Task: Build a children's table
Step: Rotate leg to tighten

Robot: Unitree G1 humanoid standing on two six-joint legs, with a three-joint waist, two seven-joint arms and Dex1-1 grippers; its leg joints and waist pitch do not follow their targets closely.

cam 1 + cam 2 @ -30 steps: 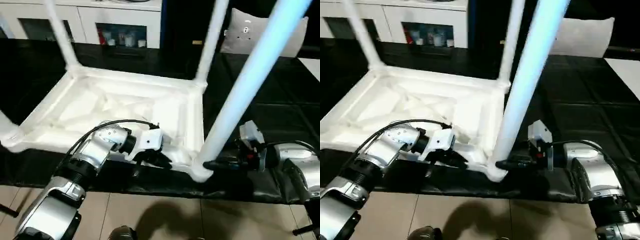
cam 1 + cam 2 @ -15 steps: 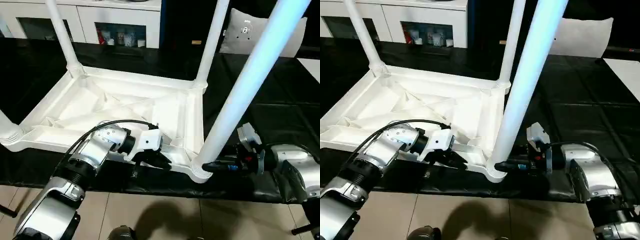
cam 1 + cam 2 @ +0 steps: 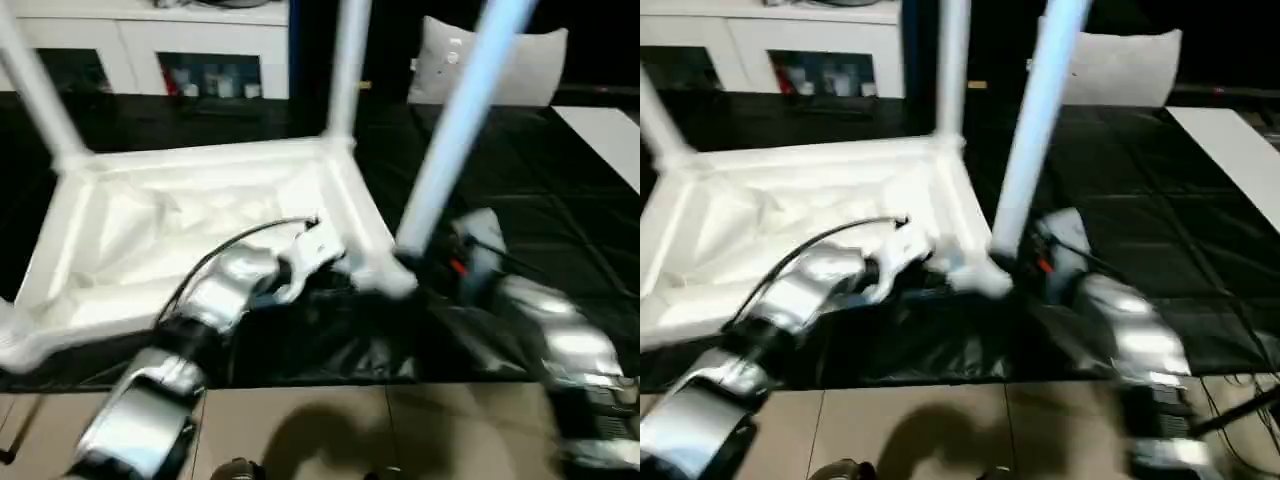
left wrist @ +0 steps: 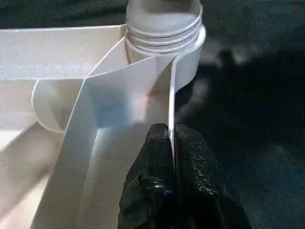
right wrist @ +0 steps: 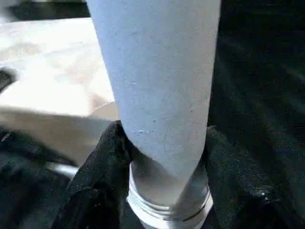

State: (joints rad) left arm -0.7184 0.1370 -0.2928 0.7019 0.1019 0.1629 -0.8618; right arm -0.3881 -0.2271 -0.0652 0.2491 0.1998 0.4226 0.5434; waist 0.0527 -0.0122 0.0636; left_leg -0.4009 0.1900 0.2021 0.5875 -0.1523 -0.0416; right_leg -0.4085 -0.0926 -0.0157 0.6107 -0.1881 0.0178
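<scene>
Table top [image 3: 200,215] rim pinched by left fingers [image 4: 162,157], right fingers [image 5: 102,157] around leg [image 5: 157,81]

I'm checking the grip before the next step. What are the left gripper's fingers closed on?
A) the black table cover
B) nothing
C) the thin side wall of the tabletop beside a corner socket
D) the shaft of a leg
C: in the left wrist view the left gripper has its fingers pinched on the thin side wall of the tabletop, just short of the corner socket that holds a leg's threaded collar.
</scene>
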